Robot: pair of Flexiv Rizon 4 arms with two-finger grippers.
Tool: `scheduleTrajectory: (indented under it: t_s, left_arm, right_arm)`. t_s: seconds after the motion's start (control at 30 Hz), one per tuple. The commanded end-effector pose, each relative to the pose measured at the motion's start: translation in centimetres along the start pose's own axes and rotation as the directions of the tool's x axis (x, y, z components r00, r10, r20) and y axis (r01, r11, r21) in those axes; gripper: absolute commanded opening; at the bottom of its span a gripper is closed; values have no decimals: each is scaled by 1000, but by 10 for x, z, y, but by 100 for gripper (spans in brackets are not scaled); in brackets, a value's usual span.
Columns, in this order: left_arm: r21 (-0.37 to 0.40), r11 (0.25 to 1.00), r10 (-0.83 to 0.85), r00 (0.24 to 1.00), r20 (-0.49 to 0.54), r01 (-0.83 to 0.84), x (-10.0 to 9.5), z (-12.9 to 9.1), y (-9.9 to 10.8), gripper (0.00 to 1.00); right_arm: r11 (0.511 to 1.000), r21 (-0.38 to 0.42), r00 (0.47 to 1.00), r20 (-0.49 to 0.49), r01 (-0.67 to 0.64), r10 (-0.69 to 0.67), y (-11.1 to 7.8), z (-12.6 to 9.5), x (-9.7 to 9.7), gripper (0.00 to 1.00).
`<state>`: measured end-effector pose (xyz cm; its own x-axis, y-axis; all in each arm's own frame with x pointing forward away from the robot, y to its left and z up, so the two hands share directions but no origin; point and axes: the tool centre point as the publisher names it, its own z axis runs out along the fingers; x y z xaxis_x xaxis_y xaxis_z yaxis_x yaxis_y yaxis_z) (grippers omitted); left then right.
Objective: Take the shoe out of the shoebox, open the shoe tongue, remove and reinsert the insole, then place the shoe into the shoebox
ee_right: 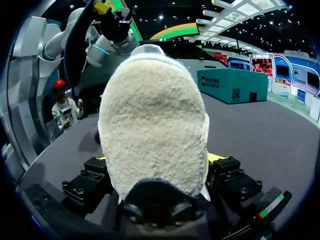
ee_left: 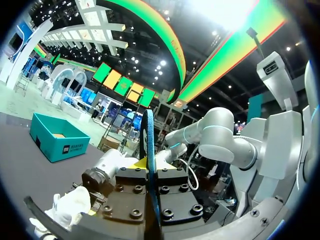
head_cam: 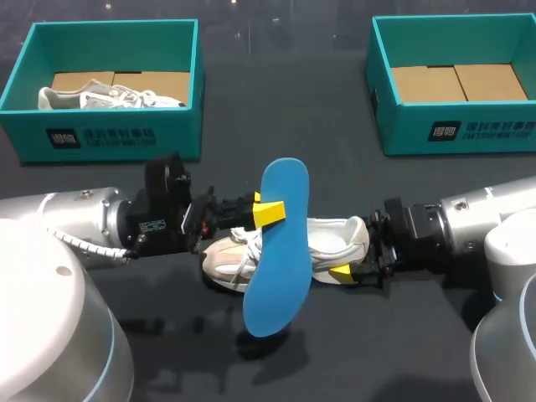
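A white and beige shoe (head_cam: pixel 322 239) stands on its sole on the dark table, toe towards my left arm. My right gripper (head_cam: pixel 352 249) is shut on its heel, one yellow tip showing on the near side. In the right wrist view the shoe's fleecy heel (ee_right: pixel 152 125) fills the space between the fingers of the right gripper (ee_right: pixel 157 160). My left gripper (head_cam: pixel 268 211) is shut on a blue insole (head_cam: pixel 276 247), held upright above and in front of the shoe. The left wrist view shows that insole (ee_left: pixel 148 135) edge-on in the left gripper (ee_left: pixel 151 172), with the shoe (ee_left: pixel 70 205) lower and to one side.
A teal shoebox (head_cam: pixel 109 138) at the back left holds a second white shoe (head_cam: pixel 109 99). Another teal shoebox (head_cam: pixel 456 126) at the back right shows only its cardboard floor. Both stand well behind the arms.
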<state>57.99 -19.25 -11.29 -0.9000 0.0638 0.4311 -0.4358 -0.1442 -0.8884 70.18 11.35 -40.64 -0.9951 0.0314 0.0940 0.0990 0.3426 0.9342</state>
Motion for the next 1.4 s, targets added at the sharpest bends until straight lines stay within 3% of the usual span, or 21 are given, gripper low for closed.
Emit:
scheduleTrajectory:
  t_s: [0.03,0.07,0.1,0.4,0.6,0.83,1.13,1.17,1.27,1.4]
  left_arm:
    - [2,1000,1,1000,2,-1,1,0,1,0]
    - [2,1000,1,1000,2,-1,1,0,1,0]
    - [2,1000,1,1000,2,-1,1,0,1,0]
    - [2,1000,1,1000,2,-1,1,0,1,0]
    - [2,1000,1,1000,2,-1,1,0,1,0]
    - [2,1000,1,1000,2,-1,1,0,1,0]
    - [2,1000,1,1000,2,-1,1,0,1,0]
    - [2,1000,1,1000,2,-1,1,0,1,0]
    - [2,1000,1,1000,2,-1,1,0,1,0]
    - [2,1000,1,1000,2,-1,1,0,1,0]
  right_arm:
    - [1000,26,1000,19,-2,2,2,1,3,15]
    - [1000,28,1000,21,-4,3,2,1,3,44]
    - [999,32,1000,24,-4,3,2,1,4,100]
    - [995,102,998,67,-12,5,4,-8,6,100]
    - [976,219,995,99,-9,-13,8,-19,6,100]
    - [917,396,993,122,-55,7,12,-33,4,100]
    - [785,605,980,198,-132,13,30,-50,6,100]
    - [761,630,976,217,-155,19,33,-52,6,100]
    - [604,757,959,278,-250,49,39,-55,8,100]
    - [604,757,959,278,-250,49,39,-55,8,100]
